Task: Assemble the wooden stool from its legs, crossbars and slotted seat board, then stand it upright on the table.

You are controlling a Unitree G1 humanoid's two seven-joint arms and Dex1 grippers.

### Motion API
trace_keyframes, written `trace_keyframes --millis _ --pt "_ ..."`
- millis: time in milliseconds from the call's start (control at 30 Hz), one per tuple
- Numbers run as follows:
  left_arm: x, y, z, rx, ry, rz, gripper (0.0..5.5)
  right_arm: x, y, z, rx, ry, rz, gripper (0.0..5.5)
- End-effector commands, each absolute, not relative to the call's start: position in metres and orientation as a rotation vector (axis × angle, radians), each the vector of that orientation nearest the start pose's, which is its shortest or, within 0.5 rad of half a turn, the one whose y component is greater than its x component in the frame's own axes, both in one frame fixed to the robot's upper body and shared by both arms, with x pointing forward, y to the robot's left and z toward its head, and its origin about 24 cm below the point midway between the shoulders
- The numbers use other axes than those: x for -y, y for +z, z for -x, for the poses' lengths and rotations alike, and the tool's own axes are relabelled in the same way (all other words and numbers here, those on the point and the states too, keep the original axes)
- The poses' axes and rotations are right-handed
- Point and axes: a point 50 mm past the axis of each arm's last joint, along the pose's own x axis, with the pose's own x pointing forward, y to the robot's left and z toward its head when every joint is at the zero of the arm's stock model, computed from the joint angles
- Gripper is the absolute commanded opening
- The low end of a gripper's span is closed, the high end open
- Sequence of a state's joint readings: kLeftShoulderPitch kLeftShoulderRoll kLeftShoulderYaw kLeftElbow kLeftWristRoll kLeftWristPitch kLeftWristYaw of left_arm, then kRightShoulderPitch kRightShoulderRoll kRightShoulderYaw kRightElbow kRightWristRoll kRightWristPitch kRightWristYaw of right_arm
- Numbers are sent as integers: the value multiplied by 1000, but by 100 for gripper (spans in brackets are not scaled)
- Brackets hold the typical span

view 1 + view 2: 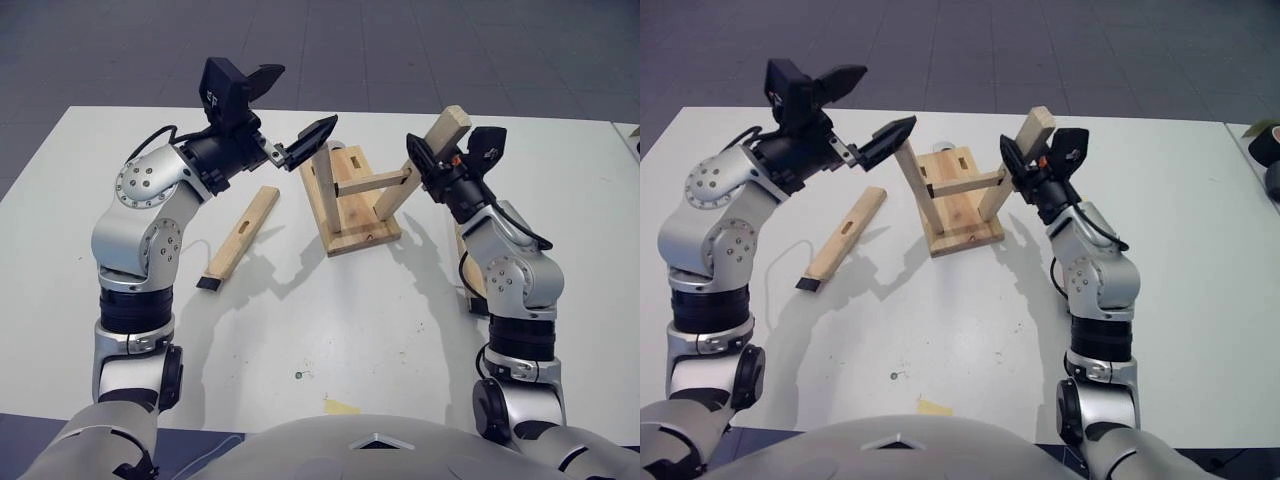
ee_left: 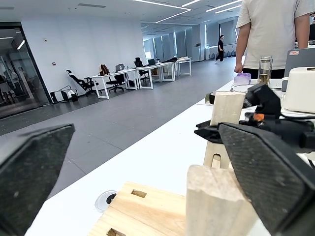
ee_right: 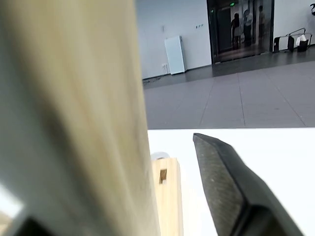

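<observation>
Left gripper (image 1: pixel 290 108) spread wide beside one standing leg; right gripper (image 1: pixel 452 158) set loosely about the other, not clamped.

On the table (image 1: pixel 560 200) the seat board (image 1: pixel 360 228) is laid flat, and two legs are stood up from it. The left-hand leg (image 1: pixel 322 185) is closely approached at its top by the left gripper's lower fingertip (image 1: pixel 318 132), though contact cannot be told. The right-hand leg (image 1: pixel 450 125) is straddled by the right gripper's fingers, with a gap seen at one finger in the right wrist view. A loose leg (image 1: pixel 243 232) is laid to the robot's left of the board, below the left gripper, its long axis running diagonally from near-left to far-right. The left arm is judged the nearer to it. The standing legs are joined by a crossbar (image 1: pixel 375 183).
</observation>
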State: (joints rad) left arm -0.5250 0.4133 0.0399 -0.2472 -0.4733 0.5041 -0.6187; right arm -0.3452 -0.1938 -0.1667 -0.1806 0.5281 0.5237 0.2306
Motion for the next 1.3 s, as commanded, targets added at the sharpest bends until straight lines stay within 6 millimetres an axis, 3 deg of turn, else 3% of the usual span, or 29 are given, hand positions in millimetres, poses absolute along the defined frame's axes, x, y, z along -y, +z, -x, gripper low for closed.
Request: trace_keyframes --millis 33,200,367,433,533,633,767,833,867,933,1033,1100,1133,1200,1300 --pt "-142 216 -298 246 -848 -92 540 167 152 -299 96 364 -327 351" --pt "-143 219 -297 266 -829 -61 540 168 158 -297 120 373 -355 429" --pt "-149 254 -296 412 -784 200 540 178 202 -294 310 447 -672 508" --pt "-154 271 -294 472 -775 309 540 183 222 -295 379 451 -739 537" --pt "-159 288 -295 523 -736 410 540 182 244 -305 433 439 -750 537" --pt "-155 278 -308 451 -647 351 540 171 238 -326 358 387 -681 537" --pt "-160 273 -314 422 -591 338 540 181 296 -326 585 397 -655 537" --pt "-162 269 -316 407 -571 327 540 189 305 -322 638 374 -655 537" --pt "-162 267 -317 399 -566 321 540 190 297 -323 610 366 -669 537" --pt "-161 260 -316 378 -559 306 540 179 260 -327 475 359 -670 537" --pt "-157 251 -315 347 -580 277 540 143 173 -327 119 413 -615 537" --pt "-153 249 -315 339 -593 273 540 136 119 -324 -82 376 -531 537" --pt "-151 249 -315 342 -598 277 540 140 104 -323 -127 343 -515 537" --pt "-148 251 -315 344 -612 282 540 147 106 -324 -95 331 -531 537" --pt "-145 247 -313 332 -618 286 540 153 134 -328 40 348 -593 537"
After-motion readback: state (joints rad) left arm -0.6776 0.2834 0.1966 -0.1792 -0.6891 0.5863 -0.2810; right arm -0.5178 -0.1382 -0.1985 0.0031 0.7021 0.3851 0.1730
